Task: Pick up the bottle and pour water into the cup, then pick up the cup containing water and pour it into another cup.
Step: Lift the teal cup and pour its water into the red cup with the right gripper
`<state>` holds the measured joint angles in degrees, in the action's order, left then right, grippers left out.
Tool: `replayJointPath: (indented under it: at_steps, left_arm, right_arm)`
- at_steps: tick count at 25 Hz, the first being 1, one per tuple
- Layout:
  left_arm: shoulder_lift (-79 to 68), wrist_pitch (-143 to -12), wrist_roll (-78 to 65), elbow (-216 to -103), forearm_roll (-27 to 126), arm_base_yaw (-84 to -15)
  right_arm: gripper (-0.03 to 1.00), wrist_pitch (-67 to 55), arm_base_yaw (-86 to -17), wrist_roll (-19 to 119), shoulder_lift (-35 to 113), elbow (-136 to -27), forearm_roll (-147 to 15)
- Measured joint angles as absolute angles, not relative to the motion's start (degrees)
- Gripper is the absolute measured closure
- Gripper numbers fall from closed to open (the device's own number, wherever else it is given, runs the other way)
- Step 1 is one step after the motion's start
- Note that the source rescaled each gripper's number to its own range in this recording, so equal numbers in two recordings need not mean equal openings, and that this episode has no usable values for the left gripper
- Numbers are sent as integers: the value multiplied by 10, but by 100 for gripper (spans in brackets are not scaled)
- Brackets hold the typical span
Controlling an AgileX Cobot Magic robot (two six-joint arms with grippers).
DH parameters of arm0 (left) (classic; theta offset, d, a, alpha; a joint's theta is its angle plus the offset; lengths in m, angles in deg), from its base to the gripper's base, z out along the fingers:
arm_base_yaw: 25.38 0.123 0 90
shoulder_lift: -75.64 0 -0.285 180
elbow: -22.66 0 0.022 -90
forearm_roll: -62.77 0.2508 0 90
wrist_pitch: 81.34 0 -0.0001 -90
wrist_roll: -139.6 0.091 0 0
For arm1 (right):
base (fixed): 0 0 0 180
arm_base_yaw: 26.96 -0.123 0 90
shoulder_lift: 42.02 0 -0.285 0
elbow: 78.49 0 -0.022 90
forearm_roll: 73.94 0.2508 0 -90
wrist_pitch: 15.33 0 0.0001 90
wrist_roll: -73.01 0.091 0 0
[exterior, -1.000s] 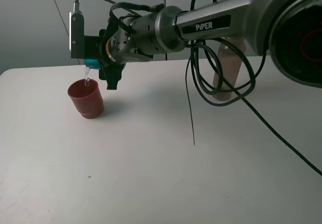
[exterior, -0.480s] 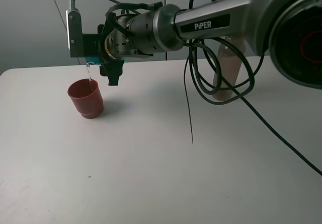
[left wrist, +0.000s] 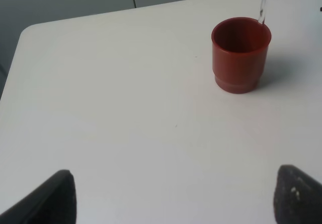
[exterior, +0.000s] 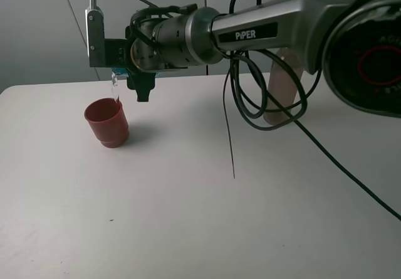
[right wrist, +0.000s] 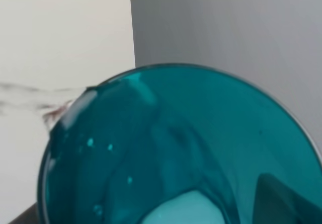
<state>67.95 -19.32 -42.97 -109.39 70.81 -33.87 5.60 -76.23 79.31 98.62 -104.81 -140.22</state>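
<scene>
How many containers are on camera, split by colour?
teal cup: 1
red-brown cup: 1
grey-brown bottle: 1
Total: 3

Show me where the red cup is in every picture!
Exterior high: red cup stands at the left on the table, under the water stream.
Left wrist: red cup on the white table, stream falling into it.
Right wrist: not clearly seen; the teal cup fills it.
Shared landmark: the water stream.
</scene>
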Motion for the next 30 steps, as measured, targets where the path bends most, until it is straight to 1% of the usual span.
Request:
replayJointPath:
  at_steps: [4, 15, 30]
  left_arm:
    - [679, -193, -430, -1094, 708, -339]
    - [679, -193, -429, -1094, 708, -339]
    - [679, -193, -429, -1094, 708, -339]
  right_arm:
    - [82, 62, -770, 796, 992, -1049, -1412]
    - [82, 82, -785, 861, 1003, -1054, -1521]
    - [82, 101, -791, 869, 1009, -1054, -1570]
